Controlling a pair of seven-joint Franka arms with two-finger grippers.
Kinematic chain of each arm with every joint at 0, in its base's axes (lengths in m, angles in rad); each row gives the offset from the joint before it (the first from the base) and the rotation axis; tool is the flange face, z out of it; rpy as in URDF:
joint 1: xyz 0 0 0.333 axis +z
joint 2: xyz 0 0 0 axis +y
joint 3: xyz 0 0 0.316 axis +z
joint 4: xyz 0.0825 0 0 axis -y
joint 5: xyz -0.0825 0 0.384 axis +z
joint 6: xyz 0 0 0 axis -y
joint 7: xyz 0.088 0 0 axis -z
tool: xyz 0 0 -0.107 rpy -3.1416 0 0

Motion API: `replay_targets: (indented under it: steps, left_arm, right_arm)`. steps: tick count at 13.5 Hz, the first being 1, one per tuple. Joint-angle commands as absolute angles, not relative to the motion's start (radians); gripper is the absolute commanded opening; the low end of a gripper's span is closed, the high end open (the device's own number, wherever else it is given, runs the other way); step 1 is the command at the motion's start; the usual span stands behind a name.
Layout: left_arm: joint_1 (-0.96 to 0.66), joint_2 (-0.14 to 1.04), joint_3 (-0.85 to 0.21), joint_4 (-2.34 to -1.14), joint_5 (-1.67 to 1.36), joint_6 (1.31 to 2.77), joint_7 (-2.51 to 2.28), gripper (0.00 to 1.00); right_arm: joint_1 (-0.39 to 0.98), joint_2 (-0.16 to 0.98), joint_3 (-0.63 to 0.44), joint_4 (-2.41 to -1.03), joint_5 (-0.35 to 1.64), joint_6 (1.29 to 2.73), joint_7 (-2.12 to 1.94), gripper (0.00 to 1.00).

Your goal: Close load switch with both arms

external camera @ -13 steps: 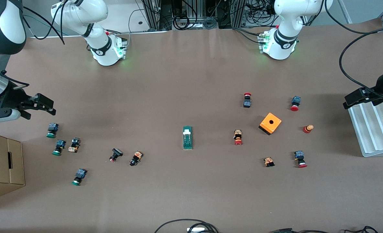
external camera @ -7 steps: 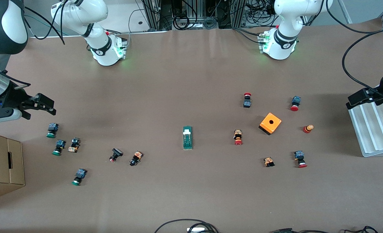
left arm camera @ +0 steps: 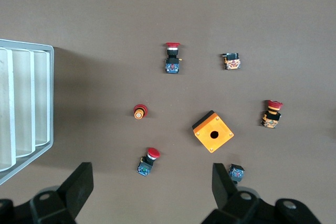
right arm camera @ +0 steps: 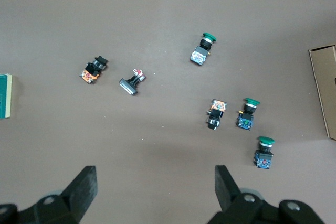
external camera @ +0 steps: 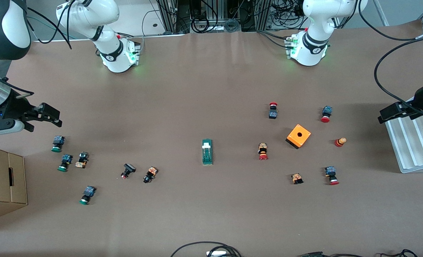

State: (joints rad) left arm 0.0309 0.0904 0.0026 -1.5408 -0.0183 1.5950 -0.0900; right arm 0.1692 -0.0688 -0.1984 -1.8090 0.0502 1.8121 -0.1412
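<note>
Table covered in brown paper, both arms parked high at its ends. Cardboard box at the right arm's end, nearer the front camera; white ribbed tray at the left arm's end. Right gripper hangs over bare table just above a cluster of green-capped push-buttons, fingers spread wide, holding nothing. Left gripper hangs over the tray's edge, fingers also spread wide and empty. Orange cube box, hole on top, sits among the red-capped push-buttons toward the left arm's end. Load switch lies mid-table, untouched, white lever piece at its end farther from the front camera; the orange box is at about its 2 o'clock in the front view, well apart.
</note>
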Motion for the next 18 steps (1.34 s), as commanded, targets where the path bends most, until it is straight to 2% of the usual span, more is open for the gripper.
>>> replay_targets:
  steps: [1,5,9,14,16,18]
  left_arm:
    - [0.025,0.100,-0.002,-1.528,-0.023,1.592,-0.074,1.00]
    - [0.023,0.150,-0.008,-1.516,-0.006,1.615,-0.072,1.00]
    - [0.000,0.147,-0.023,-1.513,-0.012,1.621,-0.074,1.00]
    - [-0.054,0.135,-0.024,-1.522,-0.009,1.710,-0.083,1.00]
    - [-0.127,0.124,-0.023,-1.519,0.002,1.713,-0.089,1.00]
    - [-0.132,0.124,-0.064,-1.519,-0.005,1.726,-0.100,1.00]
  right_arm:
    - [0.176,-0.074,-0.199,-1.796,0.020,1.799,-0.126,1.00]
    - [0.176,-0.074,-0.201,-1.796,0.020,1.799,-0.126,1.00]
    - [0.175,-0.072,-0.201,-1.796,0.020,1.799,-0.126,1.00]
    - [0.176,-0.072,-0.199,-1.796,0.020,1.801,-0.124,1.00]
    - [0.176,-0.072,-0.201,-1.796,0.020,1.802,-0.124,1.00]
    - [0.173,-0.069,-0.201,-1.796,0.020,1.801,-0.126,1.00]
